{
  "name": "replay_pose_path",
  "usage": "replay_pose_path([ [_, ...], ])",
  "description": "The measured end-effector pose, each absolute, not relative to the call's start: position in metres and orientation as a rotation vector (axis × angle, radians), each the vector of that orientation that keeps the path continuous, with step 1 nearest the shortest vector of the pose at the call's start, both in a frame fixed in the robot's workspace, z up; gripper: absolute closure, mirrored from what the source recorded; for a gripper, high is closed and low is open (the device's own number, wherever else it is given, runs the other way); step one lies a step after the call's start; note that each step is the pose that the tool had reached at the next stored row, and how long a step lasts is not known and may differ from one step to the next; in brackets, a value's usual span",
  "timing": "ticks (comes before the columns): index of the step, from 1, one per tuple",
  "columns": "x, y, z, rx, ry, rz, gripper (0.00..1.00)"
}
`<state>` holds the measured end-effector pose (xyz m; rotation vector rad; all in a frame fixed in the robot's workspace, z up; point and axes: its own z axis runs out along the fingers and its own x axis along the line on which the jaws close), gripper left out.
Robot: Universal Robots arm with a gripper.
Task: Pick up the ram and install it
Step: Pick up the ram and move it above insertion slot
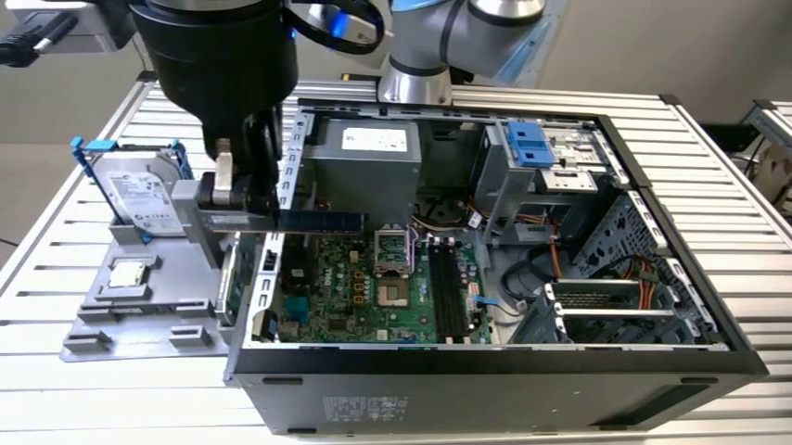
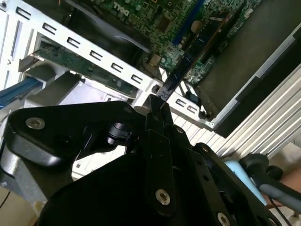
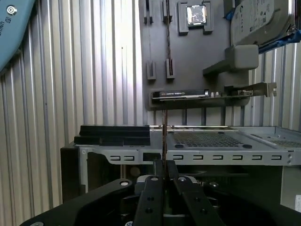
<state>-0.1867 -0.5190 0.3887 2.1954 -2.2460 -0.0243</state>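
Table: slatted metal table (image 1: pixel 111 394), an open case (image 1: pixel 495 394) near its middle and a grey tray (image 1: pixel 136 320) toward its edge on the exterior view's left.
Gripper: the gripper (image 1: pixel 237 209) was pressed together on one end of the ram (image 1: pixel 315 222), pinching its flat faces.
Ram: it hung level in the air above the case's wall on the exterior view's left, its free end reaching over the board (image 1: pixel 359 287).
Slots: the black slots (image 1: pixel 448 289) lay toward the board's middle, lower than the ram and well apart from it.
Doing it well: as I judged it, this carry needed a firm, untilted pinch, clearance over the case wall, and the stick's long edge turned to run along a slot.
Ram to gripper: in the first wrist view the ram (image 3: pixel 164 134) ran straight out from between the fingertips of the gripper (image 3: pixel 163 165), edge-on and seemingly square in the grip.
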Motion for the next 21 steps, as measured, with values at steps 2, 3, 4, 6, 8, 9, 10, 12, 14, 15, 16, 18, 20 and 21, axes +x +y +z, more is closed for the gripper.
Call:
replay_pose_path([
  [2,-0.181,-0.519,0.389,2.195,-2.246,-0.024,1.00],
  [3,-0.179,-0.519,0.389,2.195,-2.246,-0.024,1.00],
  [4,-0.176,-0.519,0.389,2.195,-2.246,-0.024,1.00],
  [6,-0.170,-0.519,0.389,2.195,-2.246,-0.024,1.00],
  [8,-0.165,-0.519,0.389,2.195,-2.246,-0.024,1.00],
  [9,-0.162,-0.519,0.389,2.195,-2.246,-0.024,1.00],
  [10,-0.160,-0.519,0.389,2.195,-2.246,-0.024,1.00],
  [12,-0.155,-0.519,0.389,2.195,-2.246,-0.024,1.00],
  [14,-0.150,-0.519,0.389,2.195,-2.246,-0.024,1.00],
  [15,-0.148,-0.519,0.389,2.195,-2.246,-0.024,1.00],
  [16,-0.146,-0.519,0.389,2.195,-2.246,-0.024,1.00],
  [18,-0.141,-0.519,0.389,2.195,-2.246,-0.024,1.00],
  [20,-0.136,-0.519,0.389,2.195,-2.246,-0.024,1.00],
  [21,-0.133,-0.519,0.389,2.195,-2.246,-0.024,1.00],
])
